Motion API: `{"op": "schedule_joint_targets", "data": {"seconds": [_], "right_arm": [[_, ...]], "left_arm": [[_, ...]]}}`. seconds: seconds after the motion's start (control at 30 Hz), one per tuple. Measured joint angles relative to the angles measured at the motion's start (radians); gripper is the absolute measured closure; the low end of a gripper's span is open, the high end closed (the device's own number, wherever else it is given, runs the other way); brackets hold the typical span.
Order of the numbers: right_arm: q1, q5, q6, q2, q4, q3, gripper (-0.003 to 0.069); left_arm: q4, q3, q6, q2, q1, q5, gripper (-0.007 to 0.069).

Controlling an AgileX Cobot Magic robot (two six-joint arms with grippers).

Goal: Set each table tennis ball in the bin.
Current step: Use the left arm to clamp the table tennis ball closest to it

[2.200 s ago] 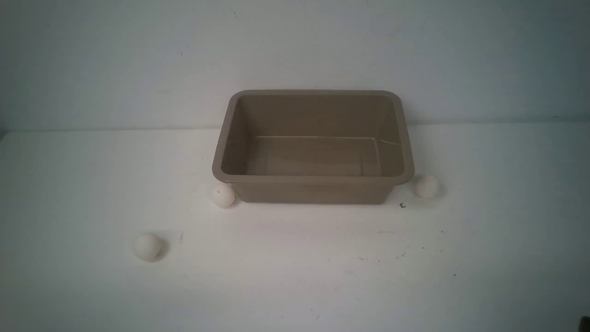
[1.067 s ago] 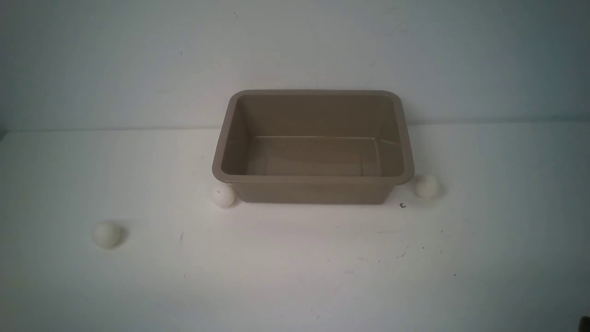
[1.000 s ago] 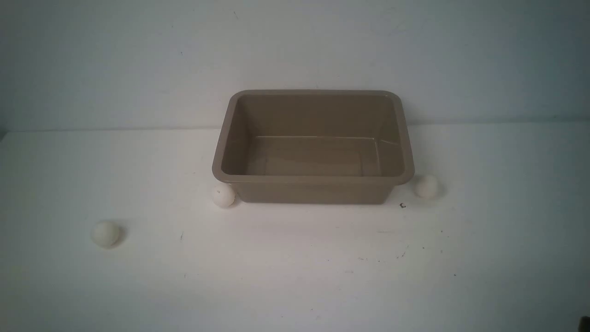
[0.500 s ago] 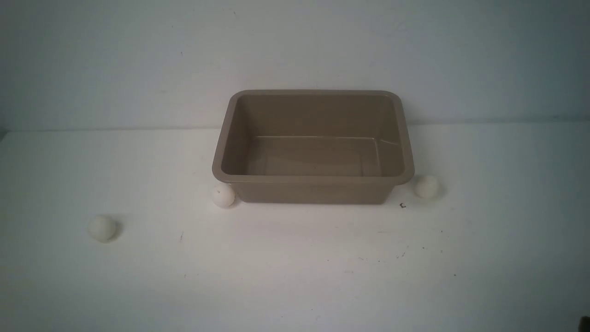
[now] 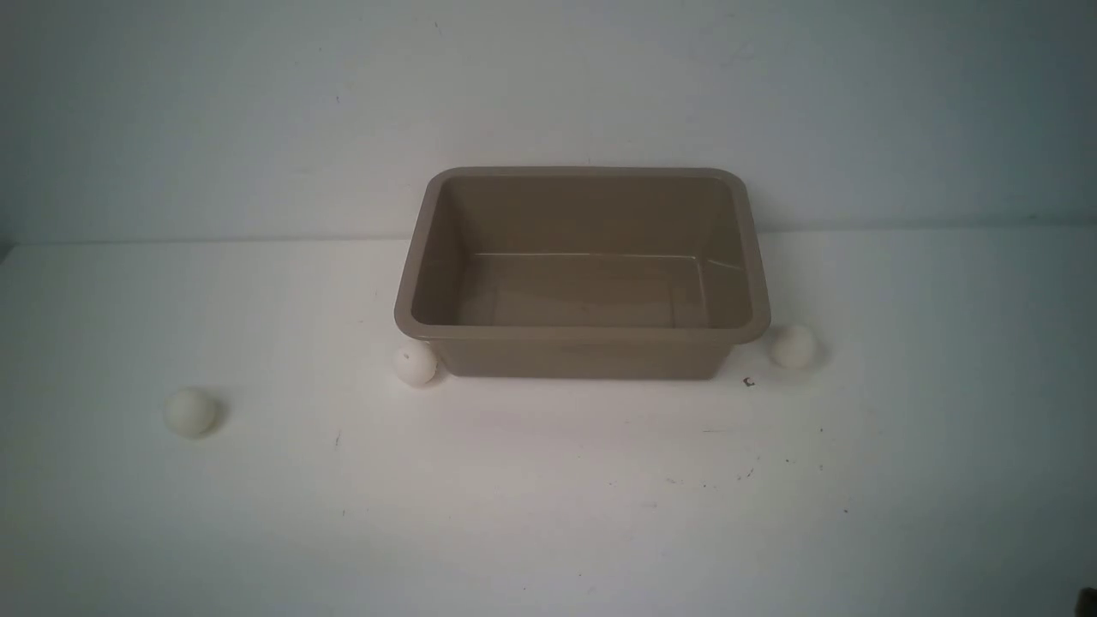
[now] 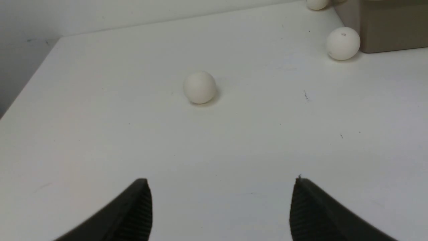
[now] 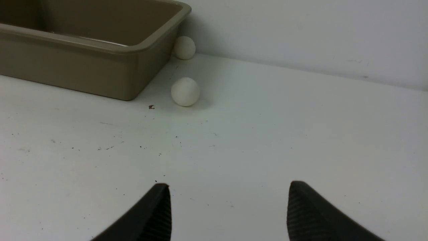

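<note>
We see the bin point(image 5: 583, 332) mid-frame, mouth up, long axis running left-right; left gripper point(image 6: 220, 180) and right gripper point(image 7: 229, 185) gape, released, gripping nothing.

Left hand point(image 6: 220, 180), right hand point(image 7: 229, 183) spread, empty

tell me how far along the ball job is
Done: nothing, the bin looks empty. In hand: nothing, left gripper and right gripper both open and empty. To do: the far-left ball, the front-left corner ball, the front-right corner ball, plus a back-left ball and a back-right ball seen only by the wrist cameras.
</note>
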Motion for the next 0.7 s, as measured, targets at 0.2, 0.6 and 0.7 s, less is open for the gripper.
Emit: {"op": "schedule_joint_targets", "data": {"seconds": [0.2, 0.6, 0.7], "right_arm": [[0.000, 0.000, 0.000, 0.000, 0.000, 0.000, 0.0230], [0.000, 0.000, 0.000, 0.000, 0.000, 0.000, 0.0230], [0.000, 0.000, 0.000, 0.000, 0.000, 0.000, 0.0230]], "left_arm": [[0.000, 0.000, 0.000, 0.000, 0.000, 0.000, 0.0125], [-0.058, 0.002, -0.024, 0.000, 0.000, -0.334, 0.0125], [-0.063, -0.064, -0.032, 0.000, 0.000, -0.477, 0.0125]]}}
